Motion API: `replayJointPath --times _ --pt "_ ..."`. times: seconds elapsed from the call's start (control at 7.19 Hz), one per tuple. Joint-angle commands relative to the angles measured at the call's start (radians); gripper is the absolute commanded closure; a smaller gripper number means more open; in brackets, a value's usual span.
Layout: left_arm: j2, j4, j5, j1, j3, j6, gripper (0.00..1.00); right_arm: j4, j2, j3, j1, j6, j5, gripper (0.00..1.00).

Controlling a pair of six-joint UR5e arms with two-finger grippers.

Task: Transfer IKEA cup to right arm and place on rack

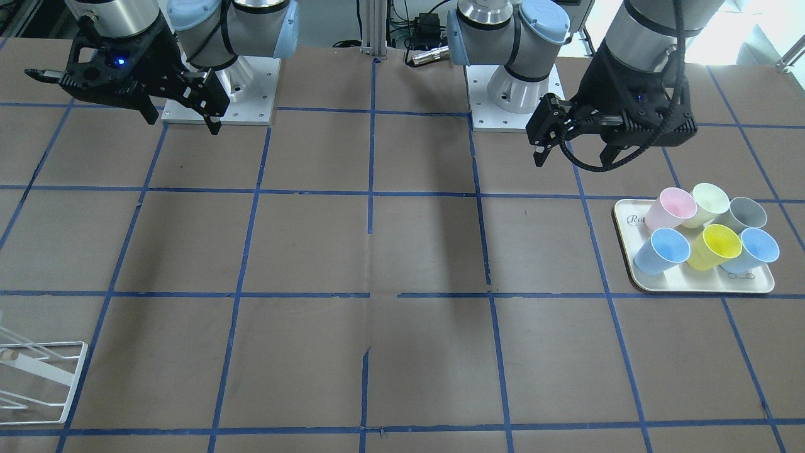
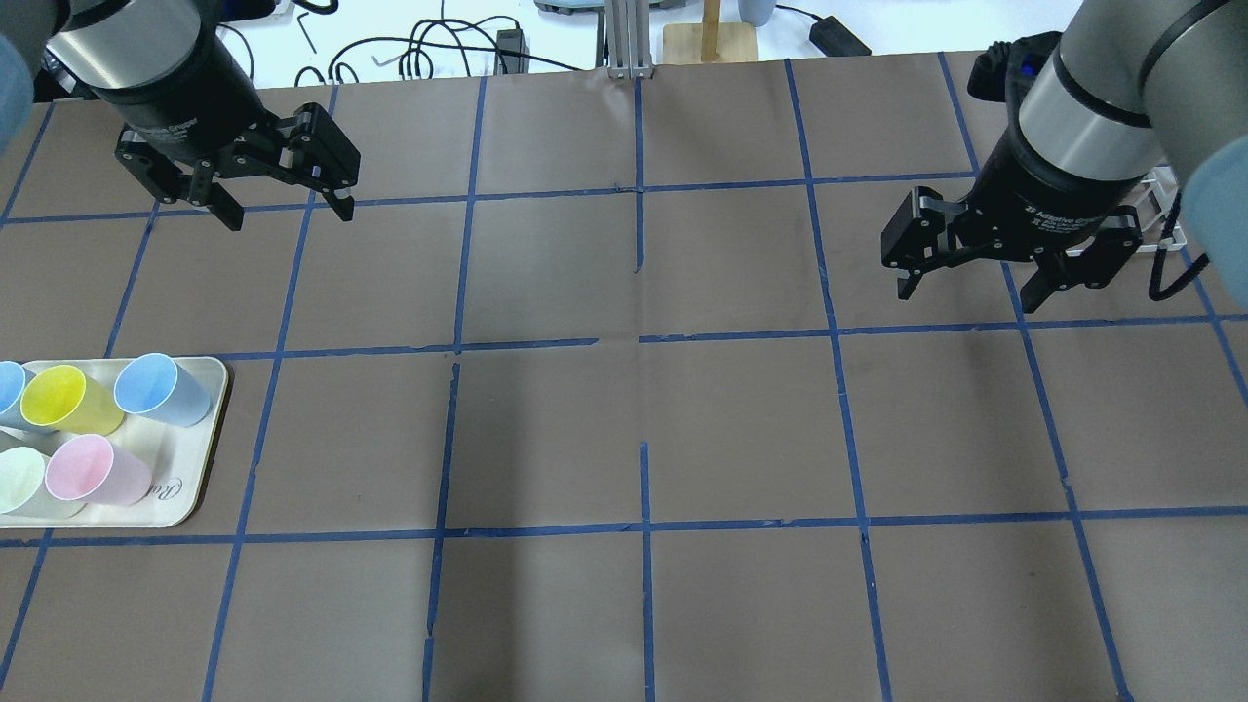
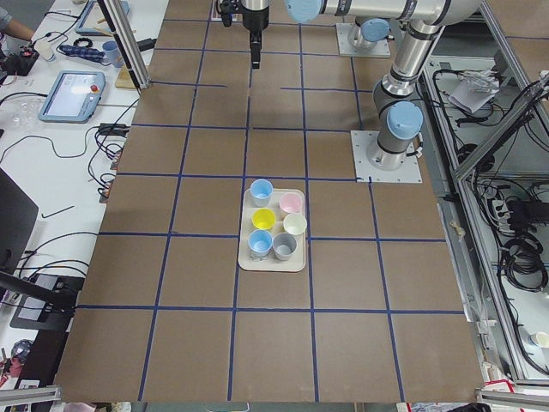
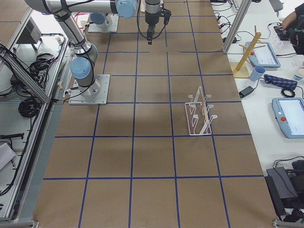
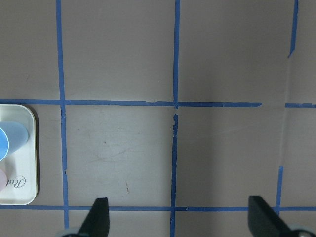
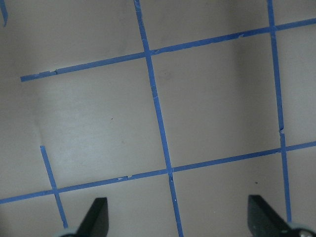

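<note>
Two pale blue IKEA cups stand on a white tray with yellow, pink, pale green and grey cups. One blue cup is at the tray's far corner in the overhead view. My left gripper hovers open and empty beyond the tray, apart from it. My right gripper hovers open and empty on the other side. The white wire rack stands near my right arm, empty. The left wrist view shows the tray's corner and open fingertips.
The table is brown paper with a blue tape grid. Both arm bases sit on white plates at the robot's edge. A wooden stand, cables and tablets lie off the table's far side.
</note>
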Motion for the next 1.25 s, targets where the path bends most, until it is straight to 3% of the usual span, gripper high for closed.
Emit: replayJointPath --times 0.0,0.28,0.7,0.84,1.11 --pt "0.005 -0.006 0.001 0.000 0.007 0.000 0.00 -0.004 0.002 -0.007 0.001 -0.005 0.024 0.00" --pt "0.010 -0.002 0.001 0.000 -0.003 0.000 0.00 -0.004 -0.003 -0.005 0.000 -0.003 0.143 0.00" --pt "0.001 -0.004 0.005 0.000 0.006 -0.001 0.00 0.004 -0.015 0.004 0.010 -0.009 0.197 0.00" --pt "-0.003 -0.004 0.007 0.000 0.009 0.000 0.00 0.005 -0.007 0.001 0.000 -0.008 0.363 0.00" --pt "-0.006 -0.005 0.004 -0.006 0.004 -0.003 0.00 -0.002 -0.004 0.004 -0.002 -0.009 0.525 0.00"
